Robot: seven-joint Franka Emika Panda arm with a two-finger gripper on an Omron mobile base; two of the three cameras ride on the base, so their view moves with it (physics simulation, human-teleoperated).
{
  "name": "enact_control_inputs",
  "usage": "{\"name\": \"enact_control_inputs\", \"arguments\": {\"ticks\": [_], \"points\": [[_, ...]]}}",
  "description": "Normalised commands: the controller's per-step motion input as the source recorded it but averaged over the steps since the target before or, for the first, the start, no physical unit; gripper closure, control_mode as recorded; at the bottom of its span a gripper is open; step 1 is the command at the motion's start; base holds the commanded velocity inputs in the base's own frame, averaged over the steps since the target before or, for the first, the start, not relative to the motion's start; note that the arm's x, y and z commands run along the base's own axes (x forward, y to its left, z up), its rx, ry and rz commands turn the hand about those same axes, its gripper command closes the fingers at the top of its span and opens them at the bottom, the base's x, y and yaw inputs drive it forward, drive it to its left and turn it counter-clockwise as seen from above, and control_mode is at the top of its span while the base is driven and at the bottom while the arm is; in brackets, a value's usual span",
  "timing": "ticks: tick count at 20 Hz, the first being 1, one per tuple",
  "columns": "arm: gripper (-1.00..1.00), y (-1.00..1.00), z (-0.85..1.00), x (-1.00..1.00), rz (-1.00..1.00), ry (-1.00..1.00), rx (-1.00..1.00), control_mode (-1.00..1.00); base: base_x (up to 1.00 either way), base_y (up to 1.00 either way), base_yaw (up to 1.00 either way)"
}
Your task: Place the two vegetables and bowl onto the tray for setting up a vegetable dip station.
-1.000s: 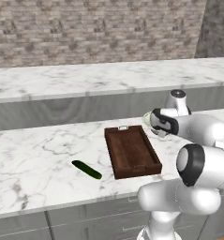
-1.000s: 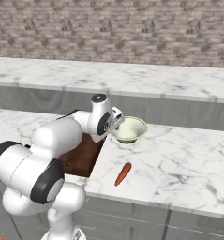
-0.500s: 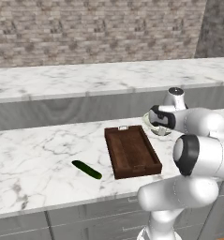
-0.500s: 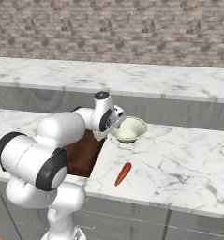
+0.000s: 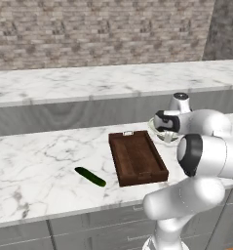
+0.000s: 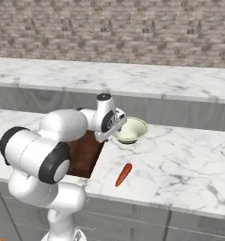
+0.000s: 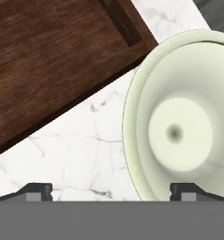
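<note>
I see the pale cream-green bowl (image 7: 183, 126) upright, glossy, wide-rimmed; the dark brown tray (image 5: 137, 157) runs lengthwise away from me. My gripper (image 7: 111, 191) is spread wide, gripping nothing.

the arm folds low and forward, gripper (image 7: 111, 190) pointing down, its jaws spread fully wide and empty.

You're looking at the cucumber (image 5: 90, 176) lying left of the empty tray (image 5: 137, 157), bowl (image 6: 131, 130) upright right of it, carrot (image 6: 124, 174) sitting near the edge.
</note>
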Motion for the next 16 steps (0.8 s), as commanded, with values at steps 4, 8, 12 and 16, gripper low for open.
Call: {"name": "enact_control_inputs", "arguments": {"ticks": [4, 8, 12, 16], "points": [[-1.0, 0.0, -0.14, 0.1, 0.0, 0.1, 0.0, -1.0, 0.0, 0.0, 0.0], [-1.0, 0.0, -0.1, 0.17, 0.01, 0.03, 0.0, -1.0, 0.0, 0.0, 0.0], [-1.0, -0.02, -0.09, 0.17, 0.03, 0.0, 0.0, -1.0, 0.0, 0.0, 0.0], [-1.0, -0.04, -0.13, 0.15, 0.03, 0.0, 0.0, -1.0, 0.0, 0.0, 0.0]]}}
